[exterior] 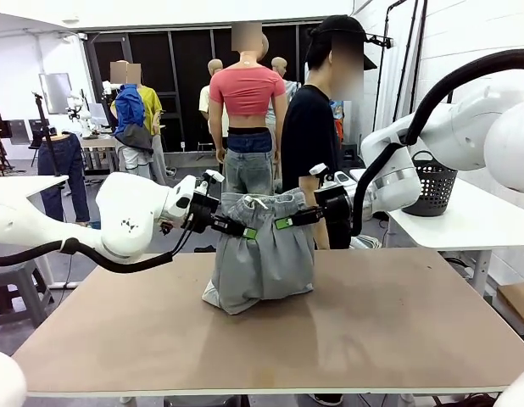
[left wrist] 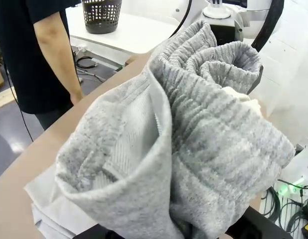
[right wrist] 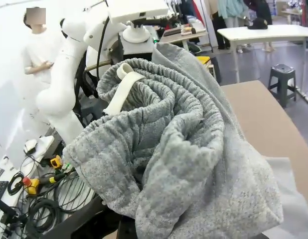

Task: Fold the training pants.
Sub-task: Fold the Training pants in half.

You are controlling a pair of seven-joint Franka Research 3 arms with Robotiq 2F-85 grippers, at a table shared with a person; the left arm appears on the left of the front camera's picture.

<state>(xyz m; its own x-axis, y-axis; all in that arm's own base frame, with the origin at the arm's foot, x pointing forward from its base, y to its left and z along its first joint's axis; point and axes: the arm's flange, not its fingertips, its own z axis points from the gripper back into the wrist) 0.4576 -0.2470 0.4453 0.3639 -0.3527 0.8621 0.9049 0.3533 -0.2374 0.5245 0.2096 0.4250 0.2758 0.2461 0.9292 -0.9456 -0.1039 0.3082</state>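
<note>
The light grey training pants (exterior: 264,254) hang by their gathered waistband above the brown table (exterior: 270,339), with the leg ends bunched on the tabletop. My left gripper (exterior: 248,231) is shut on the waistband's left side and my right gripper (exterior: 283,223) is shut on its right side. A pale drawstring (exterior: 257,202) shows at the top of the waistband. In the left wrist view the grey pants (left wrist: 194,144) bulge over my fingers. In the right wrist view the pants (right wrist: 184,154) cover that gripper's fingers.
A person in a black shirt (exterior: 311,136) stands at the table's far side, just behind the pants. A black mesh basket (exterior: 433,182) sits on a white table (exterior: 474,220) at the right. Bare tabletop spreads in front of and beside the pants.
</note>
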